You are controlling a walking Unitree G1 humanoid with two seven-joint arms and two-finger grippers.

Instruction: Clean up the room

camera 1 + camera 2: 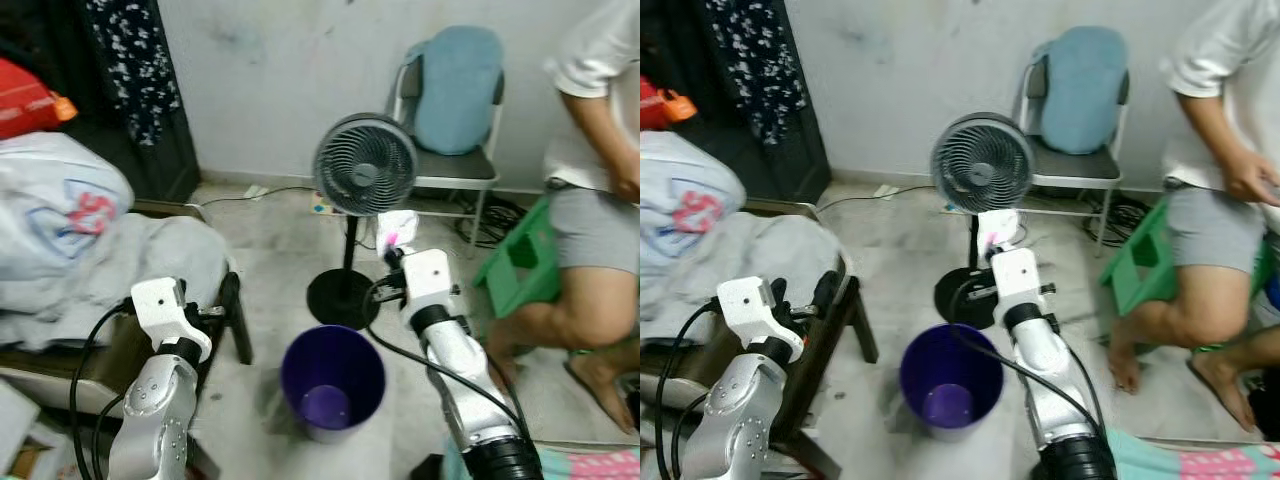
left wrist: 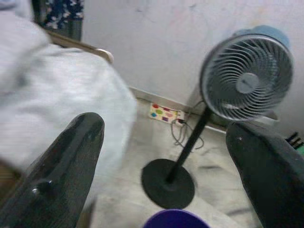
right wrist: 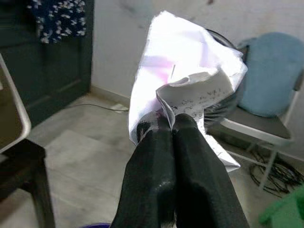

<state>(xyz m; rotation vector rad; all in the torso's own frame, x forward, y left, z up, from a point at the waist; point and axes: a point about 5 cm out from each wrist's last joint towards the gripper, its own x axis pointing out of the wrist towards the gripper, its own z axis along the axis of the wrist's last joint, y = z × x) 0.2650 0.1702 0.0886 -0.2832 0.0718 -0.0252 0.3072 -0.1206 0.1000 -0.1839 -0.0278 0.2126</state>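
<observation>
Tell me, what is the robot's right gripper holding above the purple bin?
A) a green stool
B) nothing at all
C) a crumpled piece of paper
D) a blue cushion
C: in the right wrist view the right gripper has its black fingers pinched shut on a crumpled piece of paper, raised above the purple bin.

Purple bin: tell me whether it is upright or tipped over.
Upright. The purple bin stands on the floor with its round mouth facing up, its inside bottom visible.
</observation>
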